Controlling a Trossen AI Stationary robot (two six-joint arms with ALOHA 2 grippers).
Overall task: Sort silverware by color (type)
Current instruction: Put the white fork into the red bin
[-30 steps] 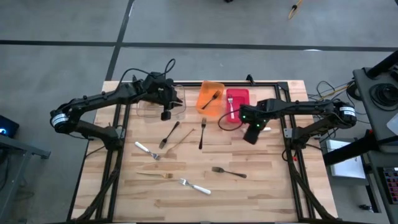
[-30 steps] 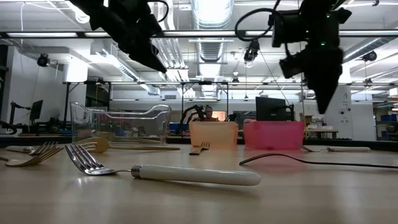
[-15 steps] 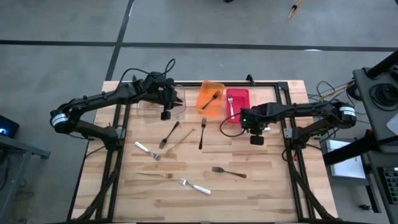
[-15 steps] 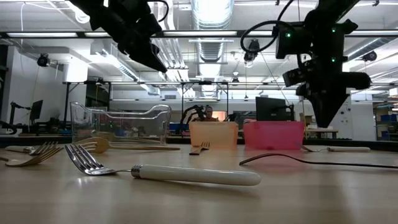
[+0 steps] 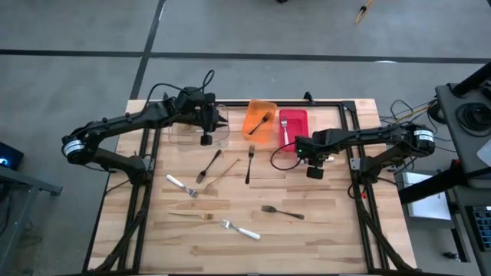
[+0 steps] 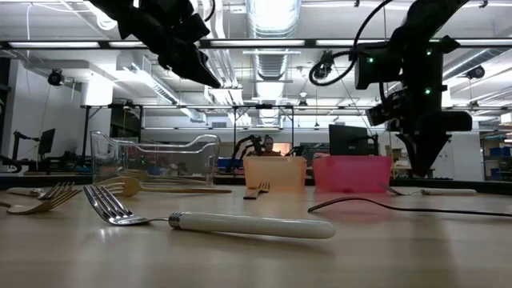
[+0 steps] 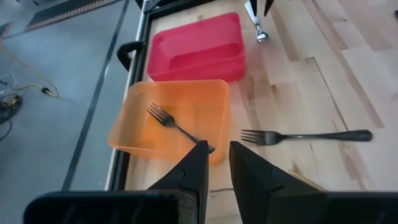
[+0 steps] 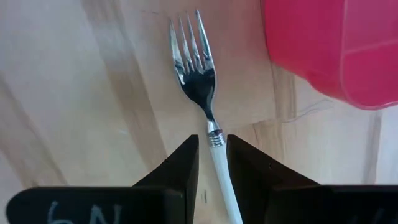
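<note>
My right gripper [image 5: 313, 172] points straight down just right of the red bin [image 5: 294, 139]. Its fingers are slightly apart and straddle, from above, the pale handle of a silver fork [image 8: 208, 93] lying flat on the table. In the low view its tip [image 6: 419, 170] hangs clear above that fork [image 6: 436, 190]. My left gripper [image 5: 205, 140] is slightly open and holds nothing, high over the right edge of the clear bin [image 5: 192, 132]. Several black, gold and pale-handled forks lie loose on the table, among them a black fork [image 5: 249, 163] and a pale-handled one [image 5: 240, 230].
The orange bin [image 5: 265, 138] holds a black fork [image 7: 177, 127]. The red bin holds a pale-handled fork [image 5: 285, 132]. All three bins stand in a row along the table's far edge. Loose forks are scattered over the middle and near-left part of the table.
My right gripper has turned from a tilted pose to pointing straight down and has come lower, toward the pale-handled fork beside the red bin. No silverware has moved.
</note>
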